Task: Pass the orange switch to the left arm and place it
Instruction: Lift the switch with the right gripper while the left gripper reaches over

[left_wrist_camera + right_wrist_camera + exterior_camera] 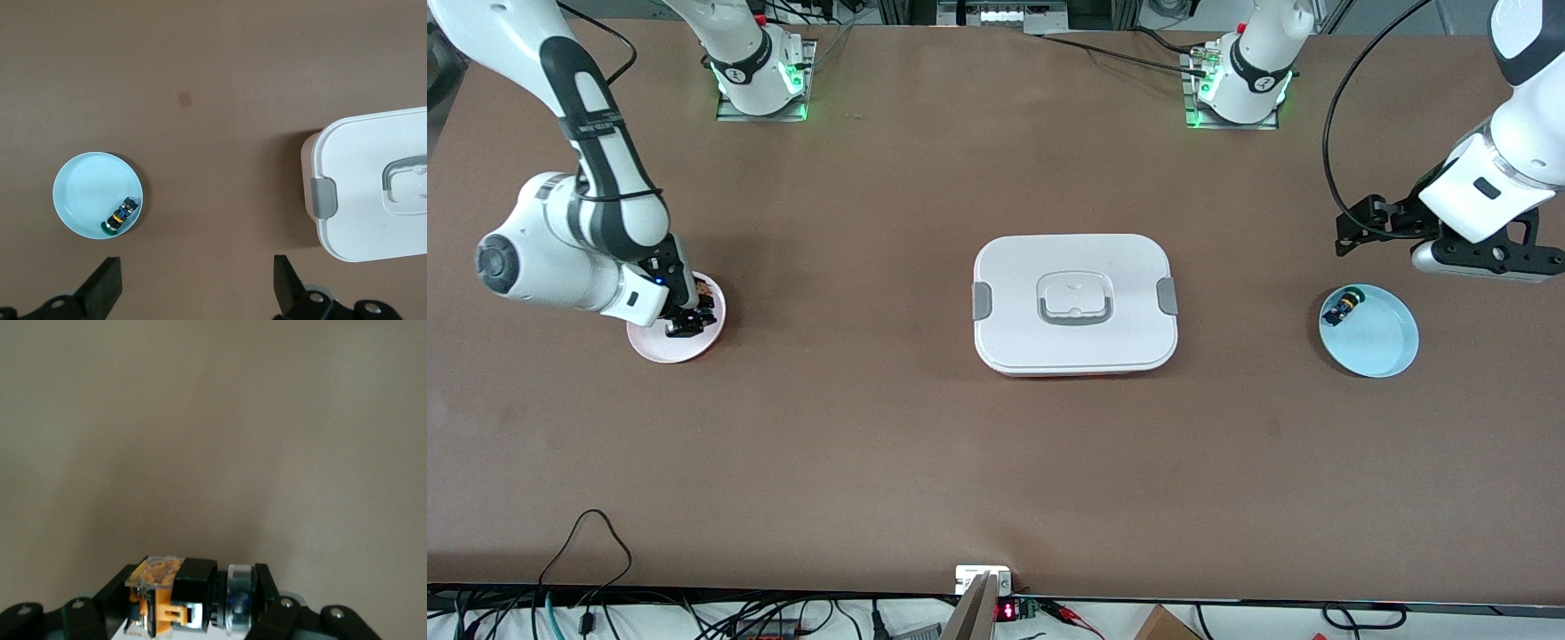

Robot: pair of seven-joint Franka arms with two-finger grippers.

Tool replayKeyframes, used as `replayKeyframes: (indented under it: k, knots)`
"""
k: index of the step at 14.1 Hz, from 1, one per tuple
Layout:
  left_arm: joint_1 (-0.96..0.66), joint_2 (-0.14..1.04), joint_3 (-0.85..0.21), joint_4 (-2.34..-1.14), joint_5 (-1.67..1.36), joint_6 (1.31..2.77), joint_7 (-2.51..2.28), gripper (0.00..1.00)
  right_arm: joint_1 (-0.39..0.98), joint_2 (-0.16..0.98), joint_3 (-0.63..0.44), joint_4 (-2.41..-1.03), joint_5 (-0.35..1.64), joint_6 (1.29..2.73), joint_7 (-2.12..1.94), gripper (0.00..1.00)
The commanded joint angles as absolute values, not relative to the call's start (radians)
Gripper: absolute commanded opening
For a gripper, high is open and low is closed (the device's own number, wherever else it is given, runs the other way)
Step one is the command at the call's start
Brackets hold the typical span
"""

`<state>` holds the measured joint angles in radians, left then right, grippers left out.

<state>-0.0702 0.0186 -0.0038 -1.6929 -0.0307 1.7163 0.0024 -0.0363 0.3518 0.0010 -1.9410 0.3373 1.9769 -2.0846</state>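
Observation:
My right gripper (685, 324) is raised over the pink plate (654, 348) at the right arm's end of the table. It is shut on the orange switch (163, 590), a small black switch with an orange end, which lies crosswise between the fingers. In the front view the switch is hidden by the gripper. The white lidded box (1074, 302) sits at the table's middle and also shows in the left wrist view (373, 187). My left gripper (1494, 262) hangs open and empty in the air, over bare table beside the blue plate (1383, 347).
A second small black switch with a green cap (1344, 308) lies in the blue plate at the left arm's end; plate (80, 193) and switch (120, 217) show in the left wrist view. Brown table lies bare between plates and box.

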Motion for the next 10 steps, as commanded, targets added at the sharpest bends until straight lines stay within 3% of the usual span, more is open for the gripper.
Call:
replayKeyframes:
  k: [1, 6, 10]
  knots:
    - [-0.072, 0.032, -0.008, -1.660, -0.002, 1.692, -0.008, 1.00, -0.028, 0.360, 0.044, -1.843, 0.490, 1.829, -1.989, 0.00]
    - [-0.074, 0.031, -0.008, -1.660, -0.002, 1.692, -0.008, 1.00, -0.002, 0.385, 0.150, -1.824, 0.847, 1.772, -1.850, 0.00]
    - [-0.074, 0.031, -0.009, -1.660, -0.003, 1.668, -0.012, 1.00, 0.109, 0.388, 0.161, -1.803, 1.182, 1.782, -1.738, 0.00]
